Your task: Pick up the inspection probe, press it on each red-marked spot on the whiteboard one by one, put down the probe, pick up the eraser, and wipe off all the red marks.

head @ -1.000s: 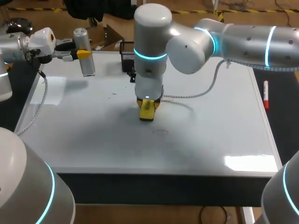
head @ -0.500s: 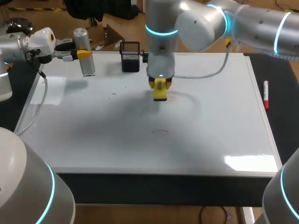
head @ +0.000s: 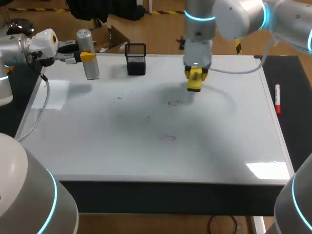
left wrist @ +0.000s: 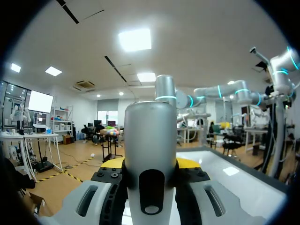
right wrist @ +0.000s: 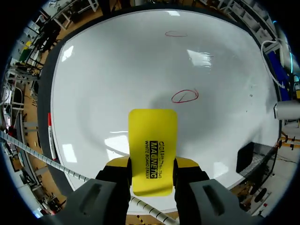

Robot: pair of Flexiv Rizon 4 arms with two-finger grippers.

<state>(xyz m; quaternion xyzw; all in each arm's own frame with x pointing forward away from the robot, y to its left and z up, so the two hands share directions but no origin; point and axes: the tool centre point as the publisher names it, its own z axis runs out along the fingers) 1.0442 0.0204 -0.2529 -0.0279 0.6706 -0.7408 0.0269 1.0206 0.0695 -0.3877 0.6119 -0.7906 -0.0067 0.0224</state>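
From where I stand, the left end effector point(head: 82, 57) sits at the upper left of the head view, clenched around the silver inspection probe point(head: 88, 54), which stands upright over the far left corner of the whiteboard point(head: 122, 156). The left wrist view shows the probe point(left wrist: 150, 154) pinched between both yellow tips.

The right arm comes in from the upper right. Its end effector point(head: 195, 75) grips the yellow eraser point(head: 194, 87) from two sides, above the far part of the board, right of centre. The eraser doesn't touch the board.

In the right wrist view the eraser point(right wrist: 153, 150) sticks out ahead of the fingers point(right wrist: 117, 162). A red mark point(right wrist: 184, 96) lies just ahead of it, another point(right wrist: 175, 33) farther on.

A black mesh holder point(head: 136, 59) stands at the board's far edge, and a red marker point(head: 277, 99) lies on the desk point(head: 297, 122) to the right.
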